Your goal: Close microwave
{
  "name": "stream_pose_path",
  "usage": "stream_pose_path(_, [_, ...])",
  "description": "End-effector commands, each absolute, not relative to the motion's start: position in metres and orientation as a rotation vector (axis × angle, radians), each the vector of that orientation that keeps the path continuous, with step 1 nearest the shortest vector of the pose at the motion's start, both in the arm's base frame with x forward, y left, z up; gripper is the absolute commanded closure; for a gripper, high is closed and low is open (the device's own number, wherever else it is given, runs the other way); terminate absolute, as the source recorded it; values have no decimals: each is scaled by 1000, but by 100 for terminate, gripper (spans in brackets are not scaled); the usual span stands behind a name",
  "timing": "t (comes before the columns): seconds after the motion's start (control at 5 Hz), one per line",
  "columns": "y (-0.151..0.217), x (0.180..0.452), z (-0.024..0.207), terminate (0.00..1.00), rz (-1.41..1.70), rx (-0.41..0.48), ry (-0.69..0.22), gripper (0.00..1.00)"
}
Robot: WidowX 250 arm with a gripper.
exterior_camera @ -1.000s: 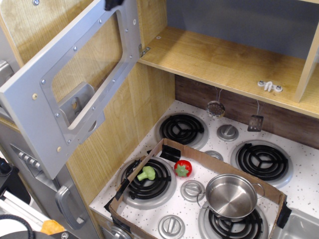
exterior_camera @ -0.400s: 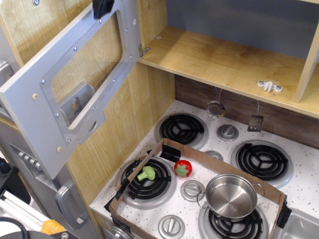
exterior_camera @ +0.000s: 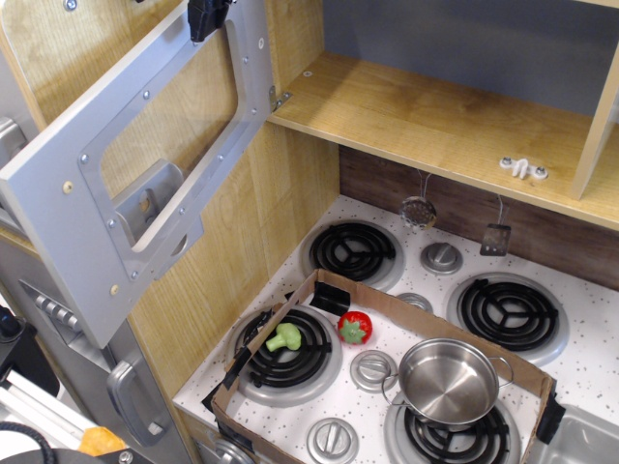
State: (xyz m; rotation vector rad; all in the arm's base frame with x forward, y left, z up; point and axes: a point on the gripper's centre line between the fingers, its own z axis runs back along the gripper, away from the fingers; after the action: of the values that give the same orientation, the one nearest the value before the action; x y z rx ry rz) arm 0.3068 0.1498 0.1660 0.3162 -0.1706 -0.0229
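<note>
One door: the microwave door hangs wide open at the top left, above the stove's left edge, inner face showing.
Gripper: the gripper is a dark tip at the door's top edge; wide or narrow, I cannot tell, mostly out of frame.
Risk: the tip may slip off the thin edge and leave the door ajar.
Risk two: a swinging door may jam against the hinge.

A wooden shelf has a grey wall behind it. Below is a white speckled stove top with black burners, and a brown back wall.
</note>
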Motion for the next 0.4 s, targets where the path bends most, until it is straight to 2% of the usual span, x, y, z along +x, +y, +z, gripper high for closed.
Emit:
stream_pose_path(0.0, [134, 305, 150, 0, -2, 244, -143, 0])
stream_pose_path(0.2, [124, 305, 142, 0, 1, 235, -156, 0])
